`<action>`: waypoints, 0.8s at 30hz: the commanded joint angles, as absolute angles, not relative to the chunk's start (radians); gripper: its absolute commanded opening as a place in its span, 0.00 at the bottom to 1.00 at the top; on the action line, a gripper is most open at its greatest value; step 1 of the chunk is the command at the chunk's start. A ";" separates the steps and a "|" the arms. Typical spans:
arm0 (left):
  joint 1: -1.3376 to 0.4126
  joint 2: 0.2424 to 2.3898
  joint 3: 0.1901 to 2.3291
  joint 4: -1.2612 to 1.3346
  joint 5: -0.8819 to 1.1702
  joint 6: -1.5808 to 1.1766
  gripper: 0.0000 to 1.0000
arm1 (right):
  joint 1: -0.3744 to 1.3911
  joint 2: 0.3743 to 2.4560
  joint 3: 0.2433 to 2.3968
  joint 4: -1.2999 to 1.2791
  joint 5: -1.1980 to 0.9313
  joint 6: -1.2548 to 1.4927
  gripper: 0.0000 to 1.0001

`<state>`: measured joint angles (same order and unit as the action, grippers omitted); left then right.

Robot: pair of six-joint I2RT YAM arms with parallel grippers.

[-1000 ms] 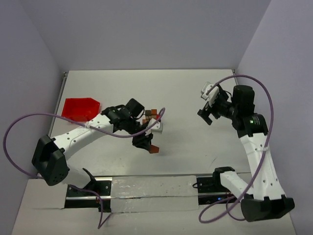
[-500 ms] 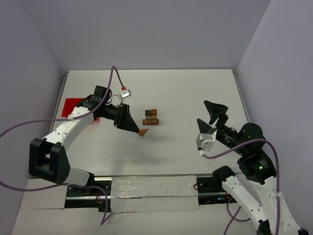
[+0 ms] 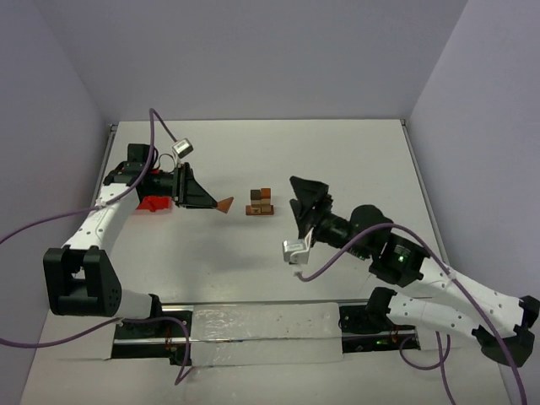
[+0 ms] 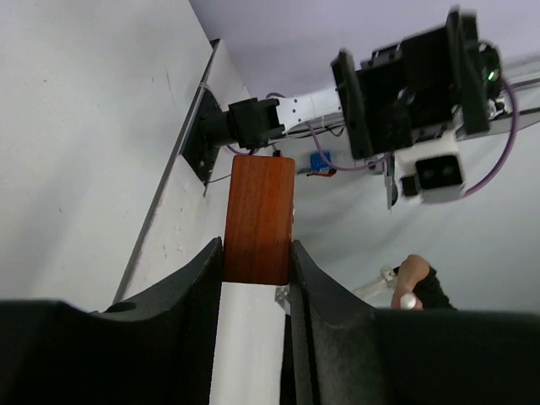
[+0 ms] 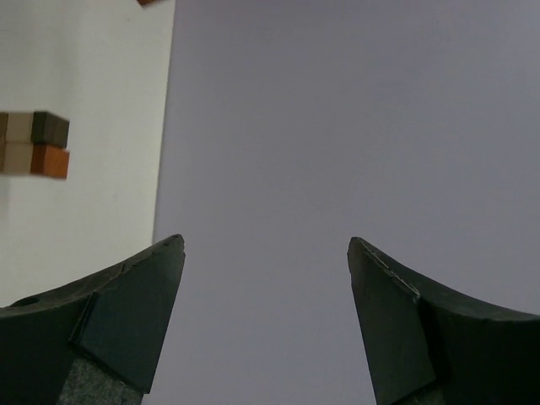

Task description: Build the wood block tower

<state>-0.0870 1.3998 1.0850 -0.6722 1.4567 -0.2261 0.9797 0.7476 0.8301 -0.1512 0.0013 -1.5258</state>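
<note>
Left fingers (image 4: 198,295) are clamped on a reddish-brown wood block (image 4: 259,218), held left of the small tower (image 3: 260,202) on the tabletop (image 3: 337,160); right fingers (image 5: 135,304) stand apart, empty

Top view looks down over the table (image 3: 337,152); right wrist (turned sideways) shares the wood block tower (image 3: 260,202).

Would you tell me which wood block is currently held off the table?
The reddish-brown block pinched in the left gripper; the others sit stacked in the tower.
</note>
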 commanded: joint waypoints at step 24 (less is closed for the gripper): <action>-0.052 1.328 1.029 -0.651 1.694 -0.450 0.00 | 1.304 1.247 0.690 0.672 0.104 -1.836 0.62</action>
